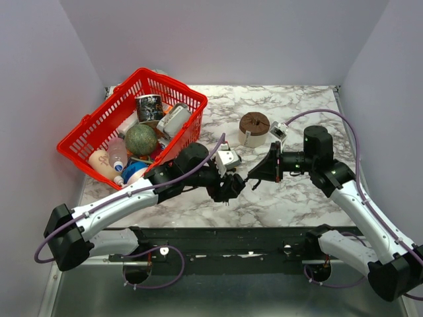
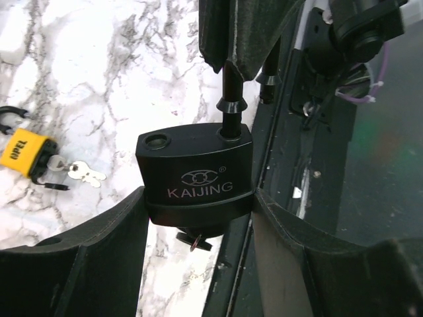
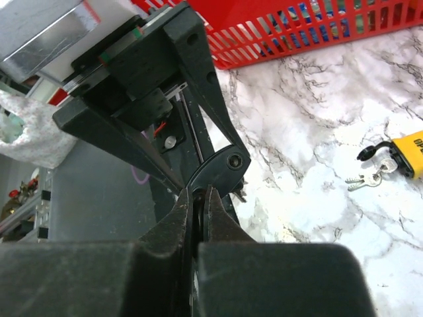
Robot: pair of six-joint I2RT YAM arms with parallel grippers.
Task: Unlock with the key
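Gripping KAIJING black padlock [image 2: 195,172], left hand [image 2: 199,198], OPEL yellow padlock [image 2: 25,153]

Noted: black metal padlock [image 2: 195,175], pale grey lettering; yellow-bodied padlock [image 2: 25,152], black print; red plastic lattice basket [image 1: 96,119]; white tabletop [image 1: 297,191], grey marble veining.

Right gripper [image 3: 198,198] pinching black padlock [image 3: 221,166]; yellow padlock [image 3: 411,152] at right.

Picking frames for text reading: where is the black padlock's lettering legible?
Left wrist: black padlock sharp, KAIJING readable, background right blurred. Right wrist: its own jaws fill the foreground, dark and soft; no lettering shows. Top external: evenly lit, padlock too small.
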